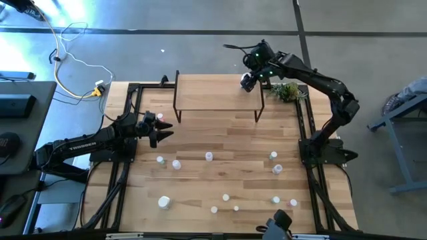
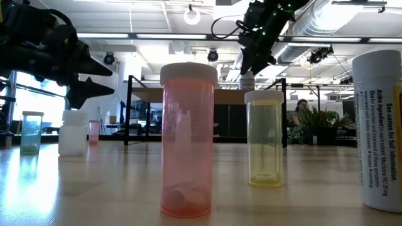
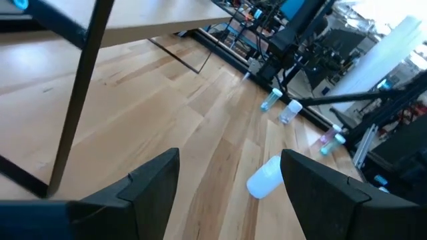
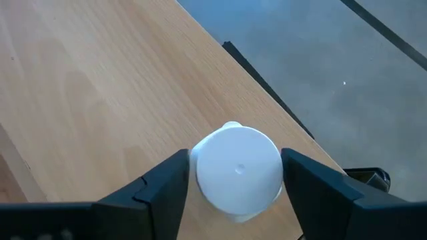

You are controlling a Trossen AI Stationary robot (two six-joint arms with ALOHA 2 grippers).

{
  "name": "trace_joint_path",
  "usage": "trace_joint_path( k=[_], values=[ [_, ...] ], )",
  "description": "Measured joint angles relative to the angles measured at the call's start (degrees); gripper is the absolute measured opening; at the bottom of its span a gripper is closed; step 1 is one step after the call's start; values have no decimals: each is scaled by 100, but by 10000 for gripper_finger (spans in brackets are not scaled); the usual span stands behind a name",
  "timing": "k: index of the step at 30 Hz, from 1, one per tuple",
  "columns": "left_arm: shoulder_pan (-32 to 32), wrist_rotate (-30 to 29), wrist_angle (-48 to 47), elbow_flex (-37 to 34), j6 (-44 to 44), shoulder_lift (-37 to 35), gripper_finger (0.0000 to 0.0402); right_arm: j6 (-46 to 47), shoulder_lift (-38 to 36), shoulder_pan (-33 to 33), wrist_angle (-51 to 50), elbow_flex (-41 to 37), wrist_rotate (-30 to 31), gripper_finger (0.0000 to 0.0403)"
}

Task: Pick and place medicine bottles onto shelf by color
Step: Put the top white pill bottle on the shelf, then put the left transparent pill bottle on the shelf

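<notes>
The shelf point(image 1: 217, 93) stands at the table's far edge. My right gripper point(image 1: 248, 81) is over its right end, shut on a white-capped medicine bottle point(image 4: 237, 167), which also shows in the low view point(image 2: 247, 80). My left gripper point(image 1: 162, 131) is open and empty, low over the table's left side, in front of the shelf's left legs. A white bottle point(image 3: 265, 177) stands on the table beyond its fingers. Several more small bottles stand scattered on the near half of the table, among them ones at the middle point(image 1: 209, 156) and the right point(image 1: 277, 169). My right gripper pinches the white-capped bottle between its two fingers, one on each opposite side of the cap point(image 4: 200, 170). The fingers come from above, pointing down. The bottle is upright near the shelf's far right edge point(image 4: 267, 87); whether its base rests on the board, I cannot tell.
A green plant sprig point(image 1: 288, 90) lies just right of the shelf. In the low view a pink bottle point(image 2: 188, 138), a yellow bottle point(image 2: 264, 138) and a large labelled white bottle point(image 2: 380, 125) stand close to the near edge. The shelf's black legs point(image 3: 77, 100) stand by my left gripper.
</notes>
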Motion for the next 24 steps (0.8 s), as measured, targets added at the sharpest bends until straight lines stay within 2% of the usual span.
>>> trace_joint_path(
  k=[9,13,19,24],
  values=[
    [-1,6,-2,1,-434,0,269,282,-2,19,-512,680,0,240],
    [-29,295,-7,24,-693,0,272,435,-2,94,-831,1114,2,240],
    [-339,797,-2,394,106,-2,267,536,-5,168,-1216,1718,225,240],
    [-768,780,-31,741,839,0,267,647,-5,166,-1368,2099,271,240]
  ],
)
